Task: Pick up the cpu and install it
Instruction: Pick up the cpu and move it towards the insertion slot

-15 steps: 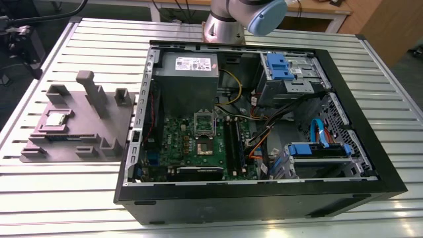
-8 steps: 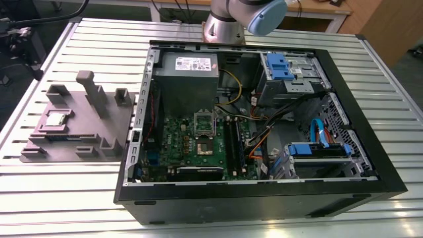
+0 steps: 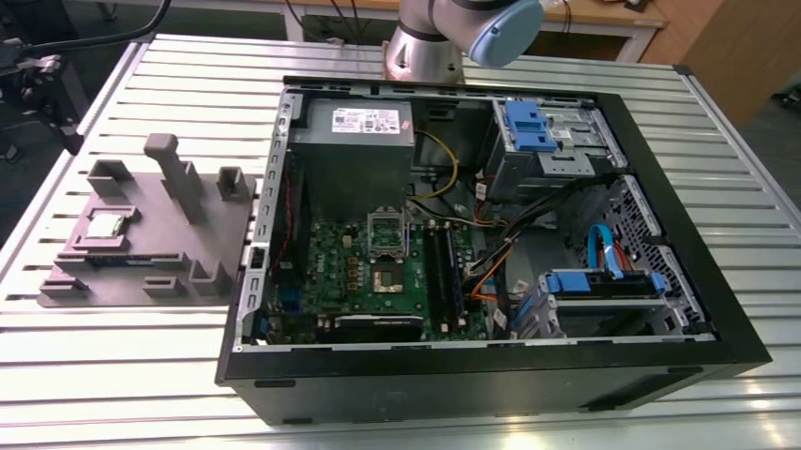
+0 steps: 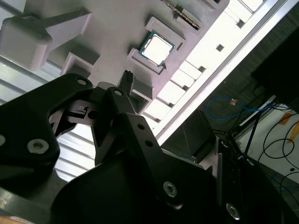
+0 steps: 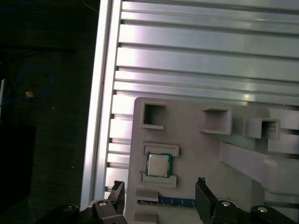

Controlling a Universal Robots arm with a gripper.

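The cpu [image 3: 107,225] is a small silver square lying flat in a recess of the grey holder block [image 3: 188,234], which sits on the slatted table at the exterior view's left. Both wrist views look down on the cpu [image 5: 159,164] [image 4: 157,48]. In the first wrist view my gripper [image 5: 160,189] hangs above the block, open, its two dark fingertips [image 5: 203,186] wide apart with nothing between them, and the chip lies just beyond the gap. In the second wrist view one fingertip [image 4: 127,77] points toward the chip. The motherboard socket [image 3: 385,272] in the open computer case stands uncovered.
The black computer case [image 3: 501,375] lies open in the middle of the table, with a grey power supply [image 3: 356,141], blue drive brackets [image 3: 532,127] and loose cables inside. The holder block has raised posts [image 3: 169,164] and a long circuit strip [image 5: 173,202]. The table edge [image 5: 96,116] runs beside the block.
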